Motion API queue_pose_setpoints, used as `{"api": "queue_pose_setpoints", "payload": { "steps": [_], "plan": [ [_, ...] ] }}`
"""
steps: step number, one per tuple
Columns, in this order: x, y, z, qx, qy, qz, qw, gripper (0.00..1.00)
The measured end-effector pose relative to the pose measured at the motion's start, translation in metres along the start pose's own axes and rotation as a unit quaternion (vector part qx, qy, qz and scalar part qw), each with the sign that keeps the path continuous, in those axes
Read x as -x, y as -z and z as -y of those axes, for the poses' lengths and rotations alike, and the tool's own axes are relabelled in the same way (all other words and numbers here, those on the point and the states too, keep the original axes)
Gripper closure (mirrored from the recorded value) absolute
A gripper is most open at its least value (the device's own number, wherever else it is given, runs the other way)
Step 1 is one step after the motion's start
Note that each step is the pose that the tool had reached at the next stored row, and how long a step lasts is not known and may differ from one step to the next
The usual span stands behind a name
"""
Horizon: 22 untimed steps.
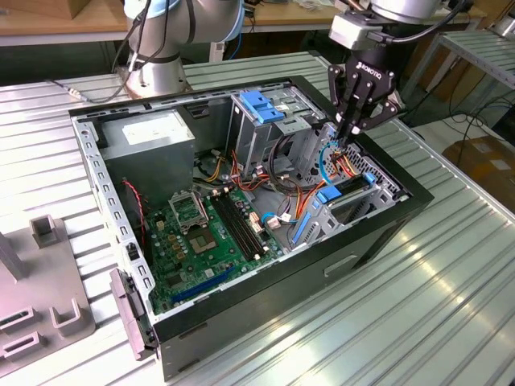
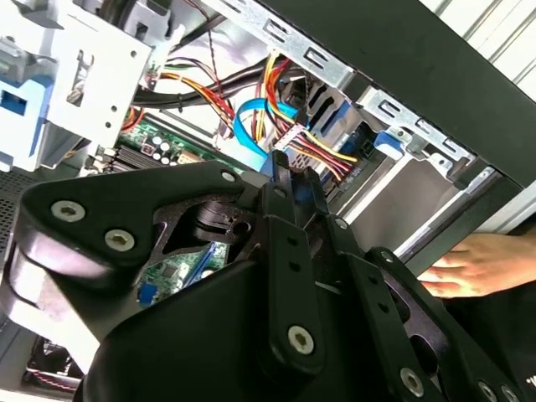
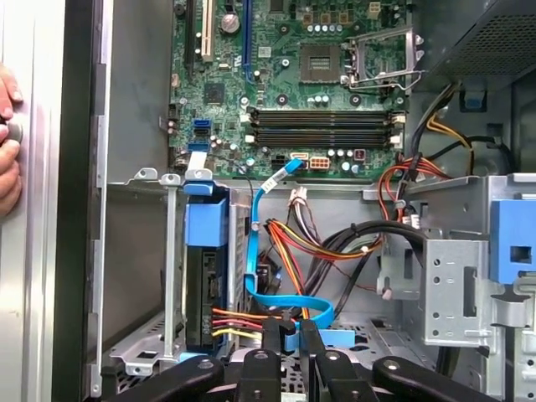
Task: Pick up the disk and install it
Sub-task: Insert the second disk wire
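Note:
The disk (image 1: 351,186) stands on edge in the metal bay at the case's corner nearest the exterior view's right, a blue rail cap on each end. In the first wrist view the disk (image 3: 204,293) shows as a dark slab under a blue rail, with red, yellow and black wires reaching its lower end. My gripper (image 1: 347,133) hangs just above and behind that bay. Its fingers (image 3: 272,328) are close together on the end of a blue flat cable (image 3: 289,303) that loops up to the motherboard. In the second wrist view my gripper (image 2: 291,172) is pinched beside the same blue cable (image 2: 251,126).
The open computer case (image 1: 378,233) lies on a ribbed metal table (image 1: 451,305). A drive cage with a blue latch (image 1: 261,106) stands behind, with the power supply (image 1: 149,133) to its left in the exterior view. A person's hand (image 2: 469,264) rests at the table's edge. Wire bundles (image 3: 335,247) crowd the space beside the bay.

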<state>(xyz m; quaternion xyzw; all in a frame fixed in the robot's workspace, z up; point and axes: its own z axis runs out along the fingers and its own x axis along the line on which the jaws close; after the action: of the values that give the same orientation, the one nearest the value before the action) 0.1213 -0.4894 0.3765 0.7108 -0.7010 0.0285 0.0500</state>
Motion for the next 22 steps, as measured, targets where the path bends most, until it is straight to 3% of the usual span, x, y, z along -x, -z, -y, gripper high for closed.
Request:
{"api": "queue_pose_setpoints", "payload": {
  "steps": [3,4,8,9,12,14,18,22],
  "plan": [
    [0.0003,-0.0022,0.0001,0.0001,0.0,-0.0058,0.99998,0.77],
    [0.0003,-0.0027,0.0001,0.0001,0.0,-0.0068,0.99998,0.84],
    [0.0005,-0.0048,0.0002,0.0001,0.0,-0.0096,0.99995,0.84],
    [0.0002,-0.0049,0.0001,0.0001,0.0,-0.0074,0.99997,0.84],
    [-0.0031,-0.0054,0.0,-0.0003,0.0,0.015,0.99989,0.84],
    [-0.0066,-0.0058,-0.0001,-0.0005,0.001,0.0261,0.99966,0.84],
    [-0.0184,-0.0073,-0.0026,-0.0008,0.002,0.027,0.99963,0.84],
    [-0.0242,-0.0088,-0.0048,-0.0011,0.004,0.027,0.99963,0.84]
  ]
}}
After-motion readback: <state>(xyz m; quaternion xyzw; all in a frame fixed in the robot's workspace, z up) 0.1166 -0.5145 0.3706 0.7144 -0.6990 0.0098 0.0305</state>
